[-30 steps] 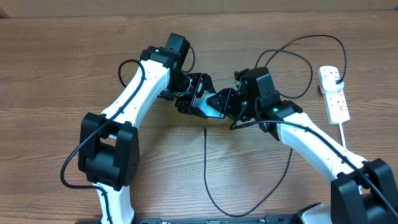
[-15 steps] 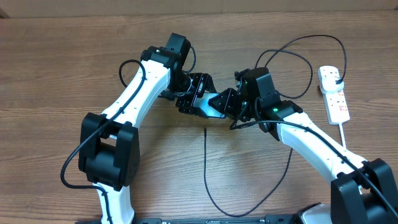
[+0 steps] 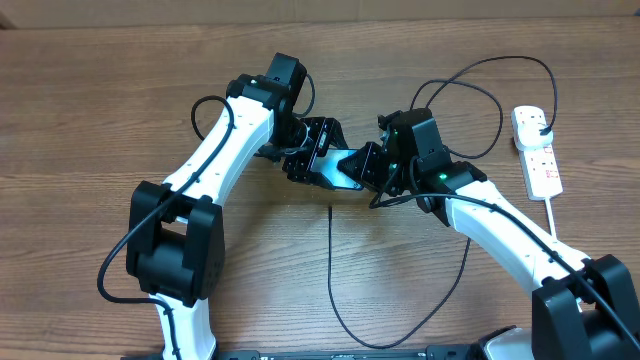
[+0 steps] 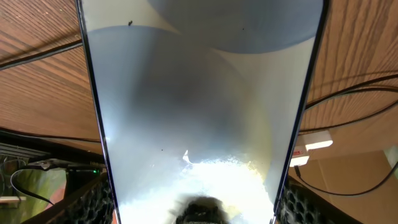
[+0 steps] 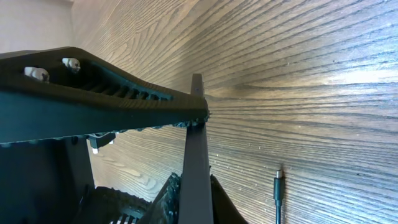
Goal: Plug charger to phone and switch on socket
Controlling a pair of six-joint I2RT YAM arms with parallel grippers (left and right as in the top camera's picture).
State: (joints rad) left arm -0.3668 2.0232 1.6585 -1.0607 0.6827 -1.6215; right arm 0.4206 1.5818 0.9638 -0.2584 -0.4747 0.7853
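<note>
We see the phone [image 4: 196,112] fill most of the view, with a shiny pale screen and dark edges. Bumpy black fingers [image 4: 94,200] hold its two sides at the bottom. Thin black cables [image 4: 37,55] lie on the brown wood table [image 4: 37,22] on both sides.

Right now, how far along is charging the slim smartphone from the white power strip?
Done: the thin black charger cable reaches the white power strip. In hand: the left gripper holds the slim dark-edged smartphone. Left: the connector tip lies on the wooden table, not yet plugged in; switching follows.
</note>
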